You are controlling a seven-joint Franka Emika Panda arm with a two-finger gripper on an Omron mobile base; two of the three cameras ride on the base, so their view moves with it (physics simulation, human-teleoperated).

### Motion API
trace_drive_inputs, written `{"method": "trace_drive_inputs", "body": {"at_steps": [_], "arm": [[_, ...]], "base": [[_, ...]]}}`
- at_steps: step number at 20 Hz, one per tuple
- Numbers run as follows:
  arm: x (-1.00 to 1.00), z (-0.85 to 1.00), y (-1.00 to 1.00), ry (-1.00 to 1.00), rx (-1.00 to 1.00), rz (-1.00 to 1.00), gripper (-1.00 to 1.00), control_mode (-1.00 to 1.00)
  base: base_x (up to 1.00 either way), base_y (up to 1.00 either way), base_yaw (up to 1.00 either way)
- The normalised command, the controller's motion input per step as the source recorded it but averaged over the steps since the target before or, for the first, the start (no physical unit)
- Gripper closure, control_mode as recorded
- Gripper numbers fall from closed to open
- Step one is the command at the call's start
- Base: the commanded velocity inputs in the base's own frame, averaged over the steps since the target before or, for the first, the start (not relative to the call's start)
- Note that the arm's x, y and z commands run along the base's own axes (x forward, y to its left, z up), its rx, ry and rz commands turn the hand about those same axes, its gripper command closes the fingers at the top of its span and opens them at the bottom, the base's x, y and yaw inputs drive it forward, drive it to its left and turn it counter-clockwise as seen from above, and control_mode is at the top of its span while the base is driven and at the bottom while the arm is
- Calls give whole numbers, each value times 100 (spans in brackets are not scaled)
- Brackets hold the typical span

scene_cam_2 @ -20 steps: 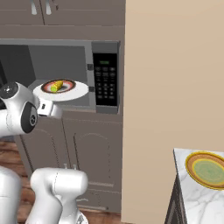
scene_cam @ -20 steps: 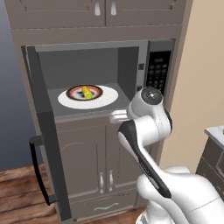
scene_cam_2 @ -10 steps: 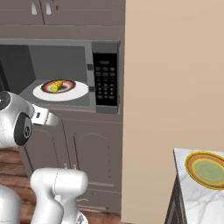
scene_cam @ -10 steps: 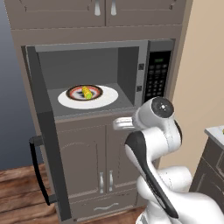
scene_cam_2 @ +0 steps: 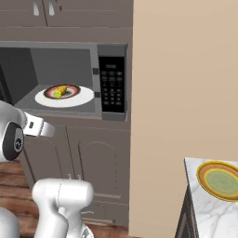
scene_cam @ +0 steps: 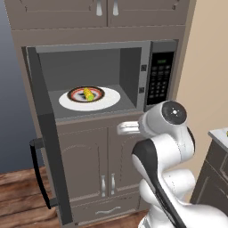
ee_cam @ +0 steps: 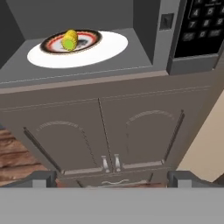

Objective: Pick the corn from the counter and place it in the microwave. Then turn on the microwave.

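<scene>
Lying in a dark-rimmed dish (scene_cam: 85, 93) on the white plate (scene_cam: 109, 100), the corn (scene_cam: 88, 94) is inside the microwave (scene_cam: 133, 75), whose door (scene_cam: 46, 138) stands open at the left. The gripper (ee_cam: 112, 177) is outside, before the cabinet doors (ee_cam: 109, 135), fingers (ee_cam: 43, 178) spread and empty.

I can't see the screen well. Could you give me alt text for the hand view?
A yellow corn cob lies in a dark-rimmed dish on a white plate inside the open microwave. Brown cabinet doors lie below, and the keypad sits at the upper right.
</scene>
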Motion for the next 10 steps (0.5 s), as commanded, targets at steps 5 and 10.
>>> {"method": "trace_drive_inputs", "body": {"at_steps": [5, 10], "arm": [[-40, 0, -2, -8, 3, 1, -100, -100], [-51, 0, -5, -9, 2, 1, -100, -100]], "base": [[0, 0, 0], [0, 0, 0]]}}
